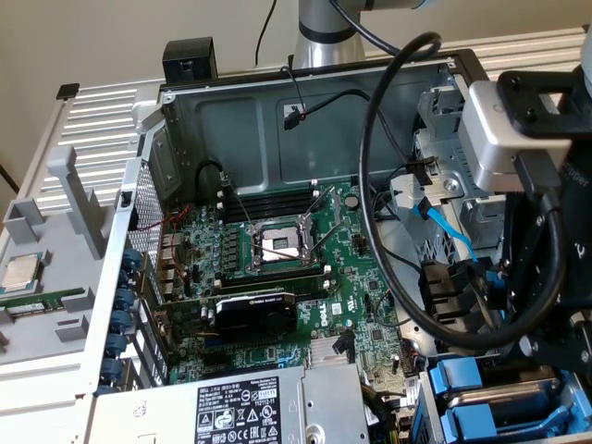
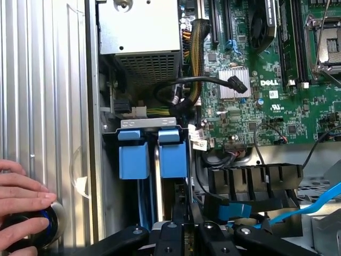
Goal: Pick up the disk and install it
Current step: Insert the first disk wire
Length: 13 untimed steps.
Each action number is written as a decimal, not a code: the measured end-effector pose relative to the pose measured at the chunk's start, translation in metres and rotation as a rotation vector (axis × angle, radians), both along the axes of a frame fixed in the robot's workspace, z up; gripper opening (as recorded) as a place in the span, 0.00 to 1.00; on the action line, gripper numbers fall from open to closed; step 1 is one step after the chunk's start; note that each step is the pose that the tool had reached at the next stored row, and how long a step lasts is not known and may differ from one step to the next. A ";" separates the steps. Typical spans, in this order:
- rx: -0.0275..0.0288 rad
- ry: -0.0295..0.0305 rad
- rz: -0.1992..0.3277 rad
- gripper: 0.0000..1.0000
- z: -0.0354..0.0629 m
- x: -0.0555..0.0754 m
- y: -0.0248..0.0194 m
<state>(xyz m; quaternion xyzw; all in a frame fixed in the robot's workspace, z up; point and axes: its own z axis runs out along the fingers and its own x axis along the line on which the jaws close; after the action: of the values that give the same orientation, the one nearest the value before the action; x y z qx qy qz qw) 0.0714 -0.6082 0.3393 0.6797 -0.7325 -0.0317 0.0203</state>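
In the exterior view's lower right the disk [image 1: 462, 379] sits slotted in the drive bay, the gripper [image 2: 184, 213] just right, jaws pressed together and empty near its blue carrier (heavy, rigid, knock-sensitive, I'd judge; hold the carrier's edges).

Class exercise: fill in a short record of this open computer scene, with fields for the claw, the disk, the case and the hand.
Claw: shut, over the drive bay
Disk: blue-framed silver metal disk in bay, beside a second blue plastic carrier
Case: open grey metal computer case, green circuit board exposed
Hand: person's hand on round dark knob
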 end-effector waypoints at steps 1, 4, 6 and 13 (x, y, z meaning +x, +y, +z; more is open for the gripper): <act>0.0001 -0.0007 0.000 0.17 0.0000 0.000 0.0000; 0.0004 -0.0017 0.000 0.17 0.0001 0.000 0.0000; 0.0008 -0.0018 0.000 0.17 0.0001 0.000 0.0000; 0.0016 -0.0019 0.000 0.17 -0.0004 0.000 0.0000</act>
<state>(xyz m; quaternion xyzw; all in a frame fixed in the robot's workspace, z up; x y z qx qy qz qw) 0.0712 -0.6082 0.3390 0.6797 -0.7325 -0.0316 0.0191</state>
